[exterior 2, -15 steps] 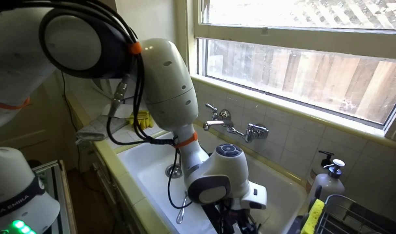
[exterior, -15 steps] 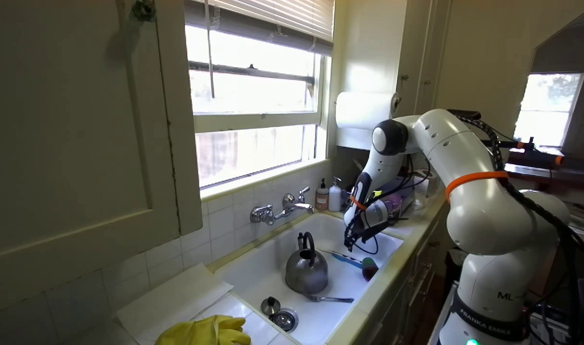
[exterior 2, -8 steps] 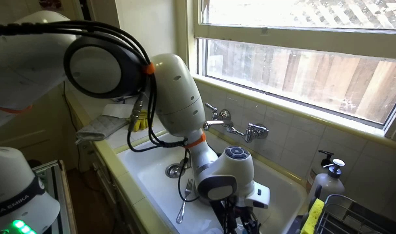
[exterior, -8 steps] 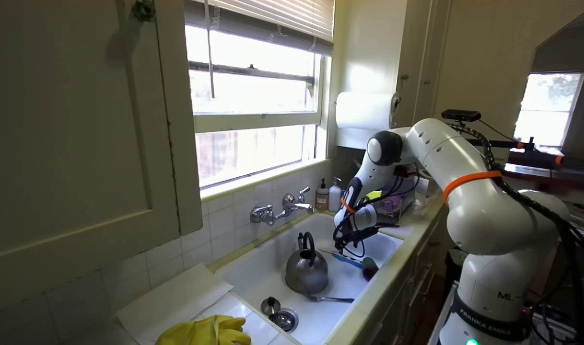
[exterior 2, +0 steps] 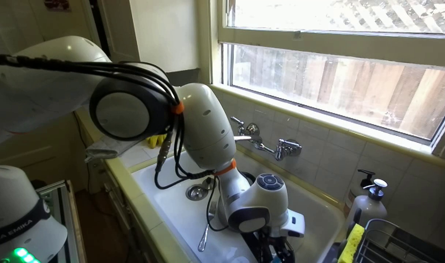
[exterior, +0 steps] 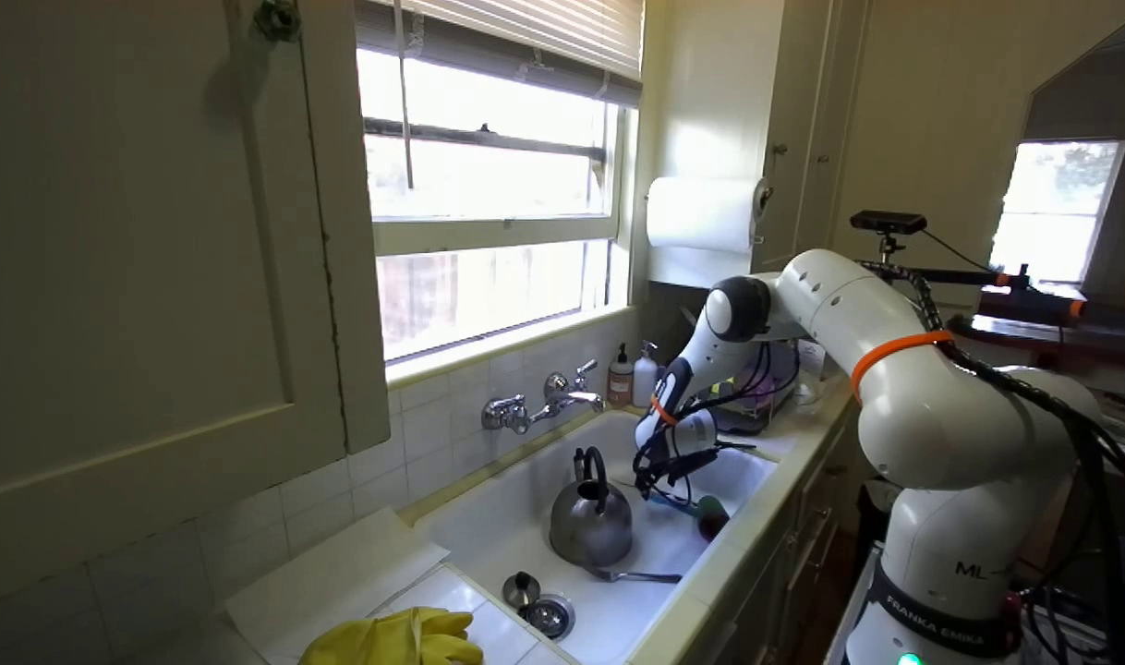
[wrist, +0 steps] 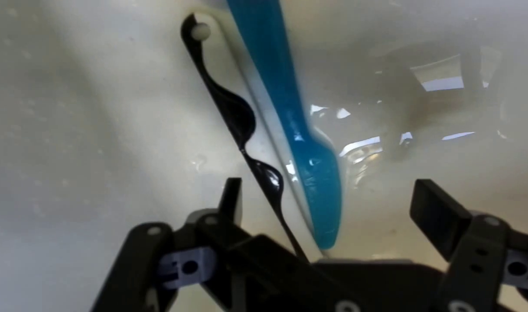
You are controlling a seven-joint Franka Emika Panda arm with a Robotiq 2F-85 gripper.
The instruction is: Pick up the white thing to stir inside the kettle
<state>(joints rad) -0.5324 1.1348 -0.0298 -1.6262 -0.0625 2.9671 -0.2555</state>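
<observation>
The white thing is a slim white utensil [wrist: 264, 149] with a wavy black edge and a hole at its far end. It lies in the sink, seen in the wrist view, its near end hidden behind the gripper. A blue utensil [wrist: 324, 190] lies close along its right side. My gripper [wrist: 329, 199] is open and empty above them; in the picture one finger stands left of the white utensil and the other right of the blue one. The kettle [exterior: 590, 531] stands upright in the sink beside the gripper in an exterior view; the arm mostly hides it in another.
A fork [exterior: 641, 577] lies in the sink before the kettle. A small metal piece [exterior: 522, 588] sits by the drain [exterior: 549, 617]. A green-and-red item [exterior: 712, 517] lies near the sink's front wall. The faucet [exterior: 576, 399] juts over the sink. A dish rack [exterior 2: 383, 237] stands beside it.
The arm has come lower in both exterior views. The gripper has moved down into the sink over the utensils and a little toward the kettle. The kettle and fork have not moved.
</observation>
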